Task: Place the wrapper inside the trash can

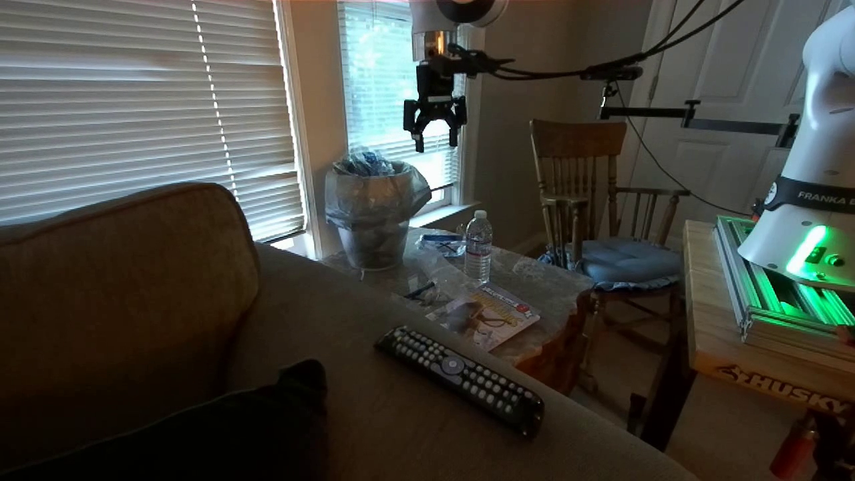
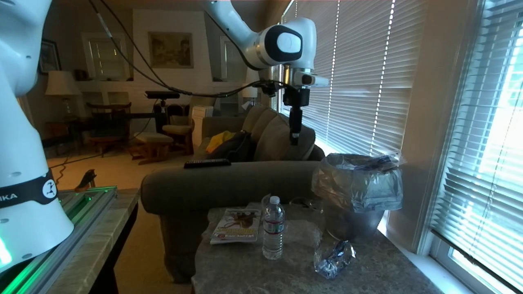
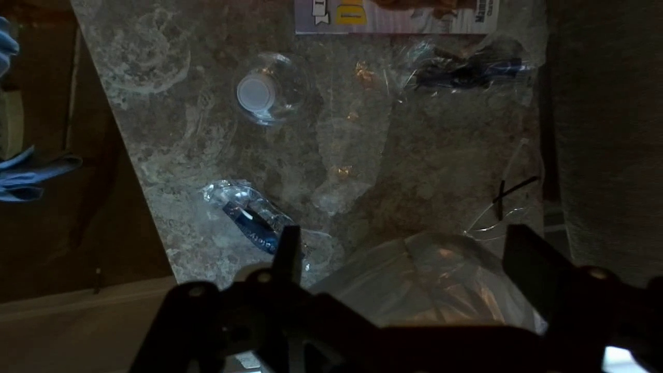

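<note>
Wrist view: tool [image 3: 402,246] released, spread wide. Clear wrapper [image 3: 254,226] with dark-blue strip lies on table [image 3: 440,155], near trash can [image 3: 430,282]. In an exterior view, crumpled bluish plastic [image 1: 366,163] shows at trash can mouth.

Dim in here, mostly daylight via the window [image 2: 500,126], blown out at right in an exterior view. Green glow at the robot base [image 1: 805,240]; cushion [image 1: 214,424] lower left reads black. Wrist view darkest: gripper [image 3: 403,246] in silhouette, white glare lower right
</note>
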Robot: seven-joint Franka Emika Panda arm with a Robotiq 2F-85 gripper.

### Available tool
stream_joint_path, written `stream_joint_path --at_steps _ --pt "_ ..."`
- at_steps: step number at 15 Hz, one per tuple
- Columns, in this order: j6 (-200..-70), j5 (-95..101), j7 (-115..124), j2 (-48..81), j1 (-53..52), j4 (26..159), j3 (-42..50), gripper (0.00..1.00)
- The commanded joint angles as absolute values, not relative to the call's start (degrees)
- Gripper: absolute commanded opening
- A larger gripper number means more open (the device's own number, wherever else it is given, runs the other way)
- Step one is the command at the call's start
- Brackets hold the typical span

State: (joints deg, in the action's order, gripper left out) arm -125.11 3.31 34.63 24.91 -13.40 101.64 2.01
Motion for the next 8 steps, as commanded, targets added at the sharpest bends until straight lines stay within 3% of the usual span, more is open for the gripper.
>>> stream_joint_path --at_steps 1,8 --pt "-125.3 3.5 35.1 24.2 -12.8 102.6 1.3 1.00" --pt "-125.7 3.4 35.4 23.7 -12.6 103.5 1.1 1.00"
